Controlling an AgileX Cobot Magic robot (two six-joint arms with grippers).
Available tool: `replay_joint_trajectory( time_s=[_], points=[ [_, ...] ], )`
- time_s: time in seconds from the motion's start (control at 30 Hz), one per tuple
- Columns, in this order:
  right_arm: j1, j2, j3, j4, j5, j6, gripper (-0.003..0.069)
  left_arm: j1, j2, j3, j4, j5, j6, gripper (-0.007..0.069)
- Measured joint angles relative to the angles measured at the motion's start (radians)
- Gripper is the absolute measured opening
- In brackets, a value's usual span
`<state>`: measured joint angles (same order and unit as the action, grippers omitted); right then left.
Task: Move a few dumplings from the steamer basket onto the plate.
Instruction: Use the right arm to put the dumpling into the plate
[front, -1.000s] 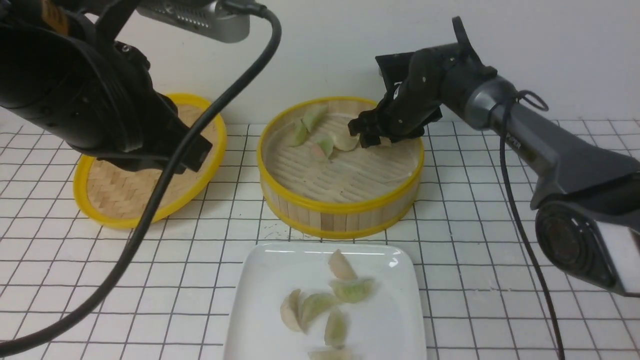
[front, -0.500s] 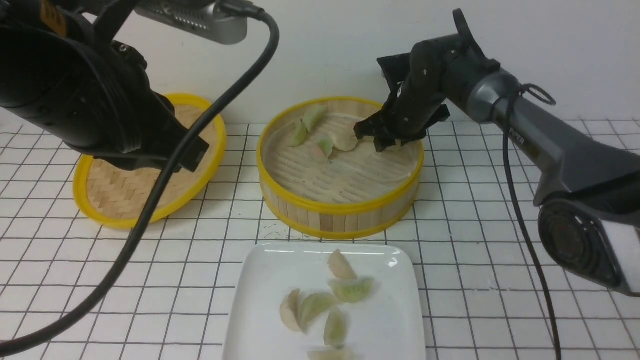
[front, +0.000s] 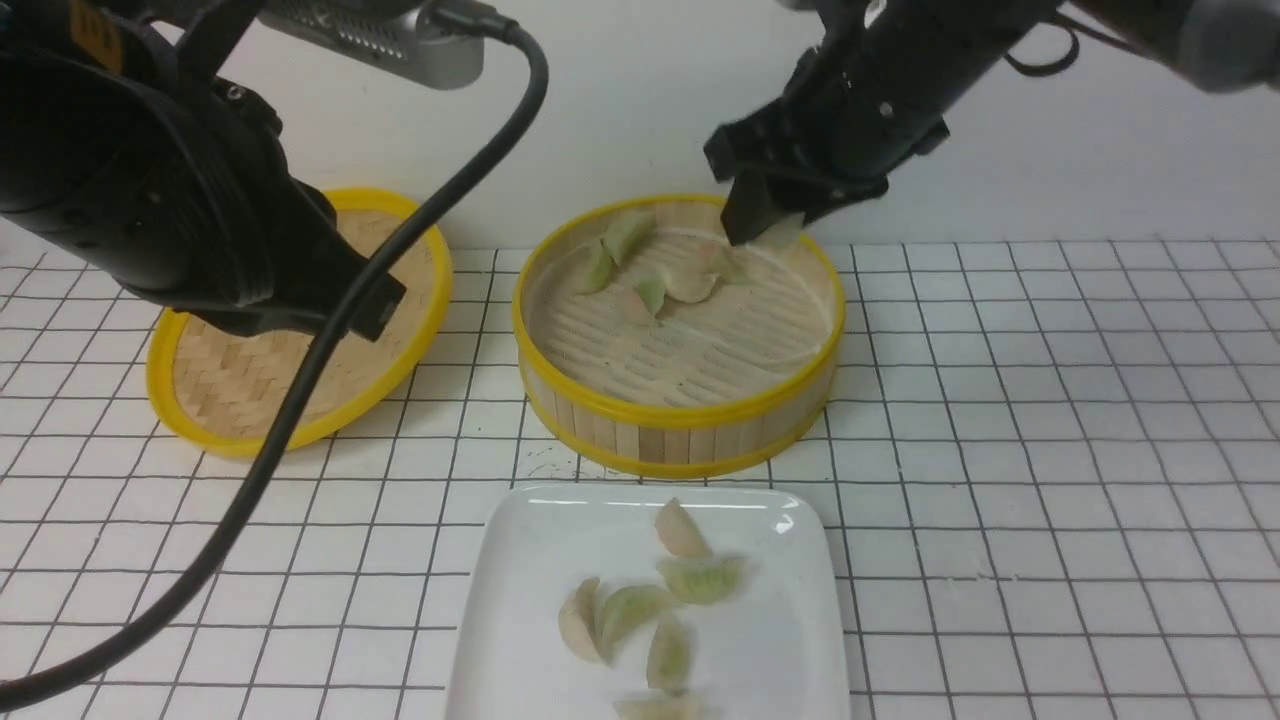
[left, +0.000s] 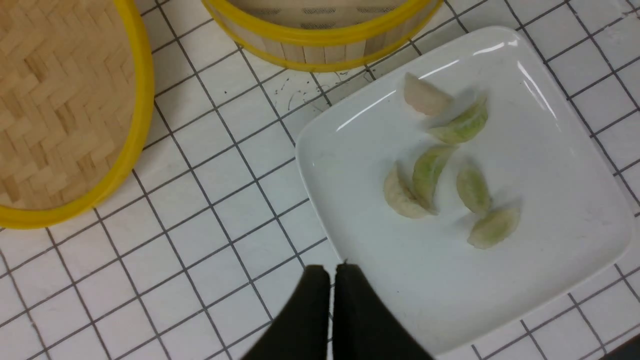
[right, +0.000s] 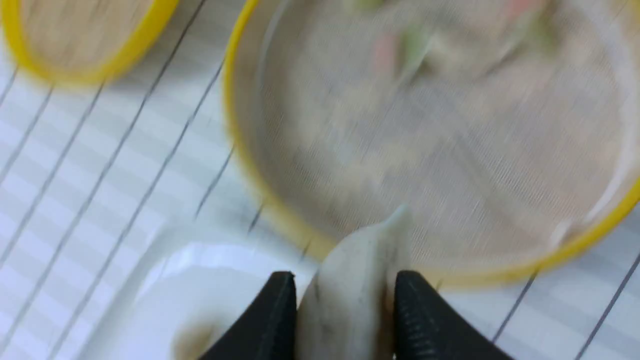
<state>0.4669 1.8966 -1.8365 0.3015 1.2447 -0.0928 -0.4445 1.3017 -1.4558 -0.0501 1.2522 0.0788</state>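
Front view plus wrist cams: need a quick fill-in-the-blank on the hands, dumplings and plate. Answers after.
1. The right hand is shut on one ___.
2. The plate holds ___ dumplings.
3. The left hand is shut and holds ___.
4. The woven lid lies on the steamer basket's ___ side.

Missing words: dumpling; six; nothing; left.

I count six dumplings (left: 430, 172) on the one plate (left: 550, 240). One more is pinched in the right tool (right: 345, 280). At least four sit in the single steamer basket (front: 680, 410), but that cluster overlaps, so I can't be exact. One woven lid (front: 240, 390). Two tools, counting the left tool (left: 332, 272).
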Motion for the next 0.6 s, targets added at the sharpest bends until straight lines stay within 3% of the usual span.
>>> replay_joint_trajectory(
  time_s=[0.1,0.27,0.47,0.6],
  points=[
    [0.057,-0.074,0.197,0.008,-0.011,-0.019,0.0232,0.000,-0.004,0.000,-0.018,0.000,0.000,-0.0006],
    [0.155,-0.079,0.548,0.015,-0.194,-0.027,0.0232,0.000,-0.005,0.000,-0.056,0.000,0.000,-0.0006],
    [0.169,-0.011,0.603,0.051,-0.271,-0.029,0.0232,0.000,-0.005,0.000,-0.068,0.000,0.000,-0.0006],
    [0.171,0.002,0.603,0.086,-0.292,-0.044,0.0304,0.000,-0.005,0.000,-0.070,0.000,0.000,-0.0006]
  ],
)
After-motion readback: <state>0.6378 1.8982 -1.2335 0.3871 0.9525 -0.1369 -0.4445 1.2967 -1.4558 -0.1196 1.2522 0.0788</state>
